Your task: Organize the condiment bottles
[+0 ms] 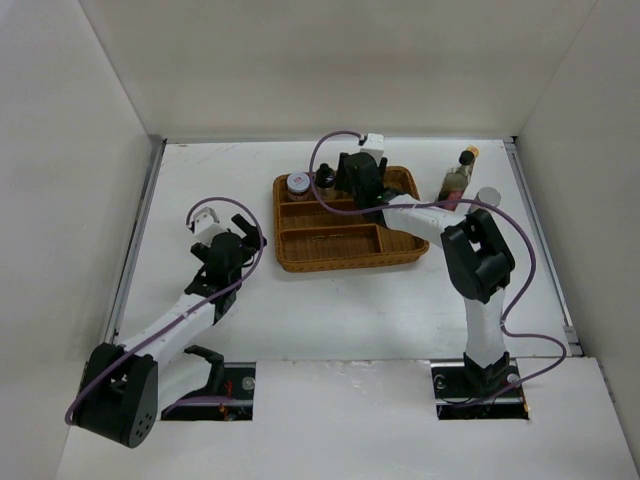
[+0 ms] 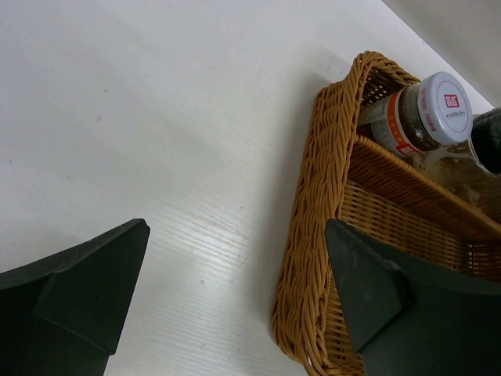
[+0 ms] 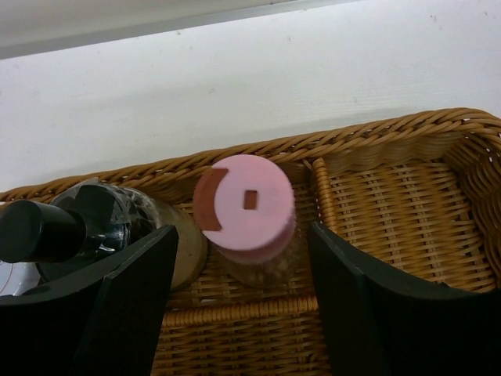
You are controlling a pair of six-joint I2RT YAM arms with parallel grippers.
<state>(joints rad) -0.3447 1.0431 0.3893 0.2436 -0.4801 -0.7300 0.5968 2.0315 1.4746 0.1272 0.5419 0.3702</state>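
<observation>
Pink-capped bottle (image 3: 244,205), black-capped bottle (image 3: 35,231), white-lidded jar (image 2: 438,106) stand in wicker tray (image 3: 368,133).

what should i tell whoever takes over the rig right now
Left gripper: jaws open, empty, above the table beside the wicker tray.
Right gripper: jaws open, straddling the pink-capped bottle in the tray's back row.
Done: white-lidded jar and black-capped bottle stand in that row too.
Left: yellow-capped sauce bottle and grey-lidded cylinder sit on the table right of the tray.
</observation>
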